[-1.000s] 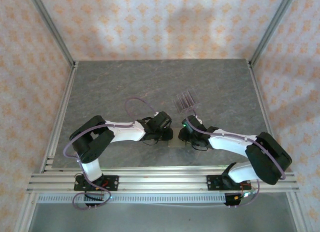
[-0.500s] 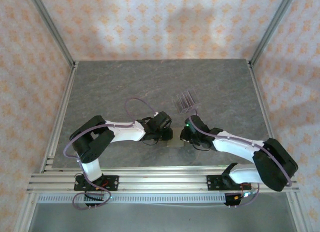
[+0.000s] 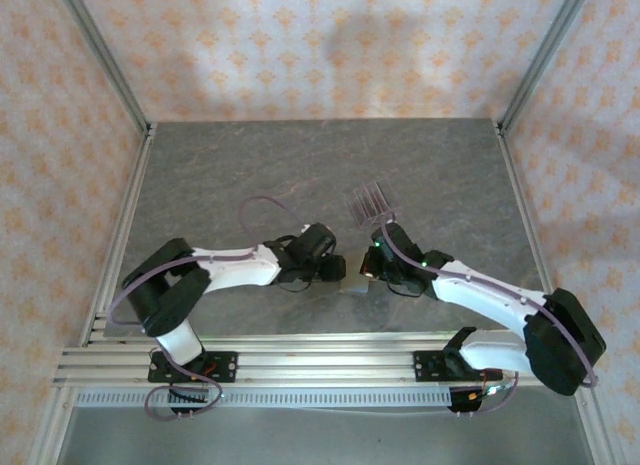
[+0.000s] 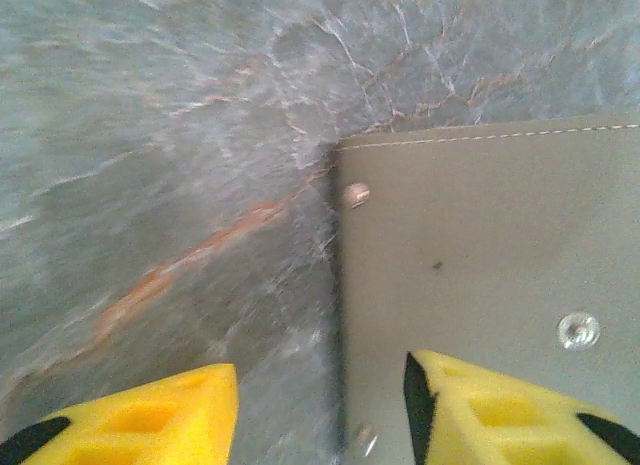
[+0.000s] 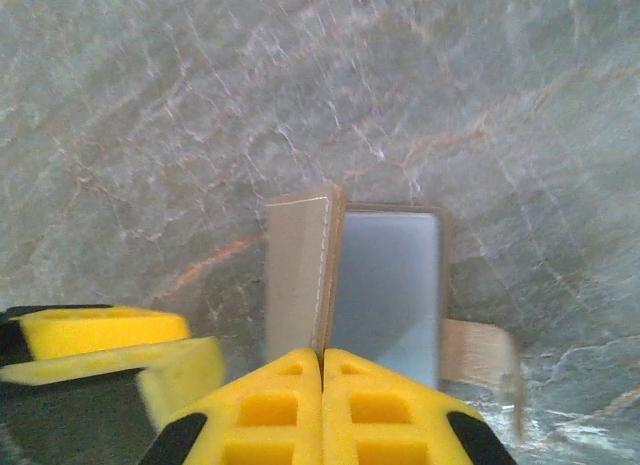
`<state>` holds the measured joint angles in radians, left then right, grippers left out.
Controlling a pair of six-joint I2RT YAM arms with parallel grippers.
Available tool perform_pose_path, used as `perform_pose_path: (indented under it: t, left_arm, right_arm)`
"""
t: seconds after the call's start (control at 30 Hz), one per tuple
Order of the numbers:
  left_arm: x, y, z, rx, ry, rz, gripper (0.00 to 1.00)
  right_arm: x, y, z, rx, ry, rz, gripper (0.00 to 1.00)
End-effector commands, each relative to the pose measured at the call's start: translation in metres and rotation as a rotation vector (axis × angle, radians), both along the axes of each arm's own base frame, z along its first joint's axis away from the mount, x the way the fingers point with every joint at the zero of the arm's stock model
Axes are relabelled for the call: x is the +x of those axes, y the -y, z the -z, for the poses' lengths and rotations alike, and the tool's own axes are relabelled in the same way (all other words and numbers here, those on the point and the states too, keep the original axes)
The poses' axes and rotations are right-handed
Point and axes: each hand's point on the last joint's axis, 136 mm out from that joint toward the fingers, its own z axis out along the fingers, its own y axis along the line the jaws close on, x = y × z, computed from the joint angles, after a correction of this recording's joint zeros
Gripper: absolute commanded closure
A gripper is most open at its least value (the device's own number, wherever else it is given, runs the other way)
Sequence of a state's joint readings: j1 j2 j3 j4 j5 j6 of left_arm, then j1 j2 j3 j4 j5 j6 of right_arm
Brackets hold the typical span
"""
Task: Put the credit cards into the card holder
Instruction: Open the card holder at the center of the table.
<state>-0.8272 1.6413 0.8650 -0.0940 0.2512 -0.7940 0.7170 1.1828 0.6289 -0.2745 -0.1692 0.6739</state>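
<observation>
- Top external view: the left gripper (image 3: 335, 270) and right gripper (image 3: 372, 268) meet nose to nose over the flat tan-brown folding card holder (image 3: 352, 288). The thin dark credit cards (image 3: 368, 198) stand in a clear slotted plastic rack (image 3: 384, 217) just beyond the right jaws.
- Left wrist view: the left gripper (image 4: 320, 415) has its jaws spread and empty. The card holder (image 4: 490, 245) lies under its right finger, with the holder's edge between the jaws and grey marbled table (image 4: 150, 135) under the other finger.
- Right wrist view: the right gripper (image 5: 322, 405) has its jaws pressed together, apparently pinching the upright tan flap, with the card holder (image 5: 300, 275) just ahead, grey inside exposed.
- Judged step: opening the holder, no card loaded yet. Next, the right jaws must fold the flap fully open and let go.
</observation>
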Motion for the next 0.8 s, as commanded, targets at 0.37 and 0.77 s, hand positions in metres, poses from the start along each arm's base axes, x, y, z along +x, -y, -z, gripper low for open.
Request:
perform_pose_path:
  t: [0.37,0.77]
  left_arm:
    - [-0.014,-0.094,-0.014,0.093,-0.033,-0.139,0.50]
    - [-0.027,-0.130,-0.002,0.132,-0.064,-0.223,0.49]
  right_arm:
    - [0.009,-0.026,-0.013,-0.408,0.011,-0.157,1.00]
    - [0.010,-0.090,-0.005,-0.417,0.021,-0.233,1.00]
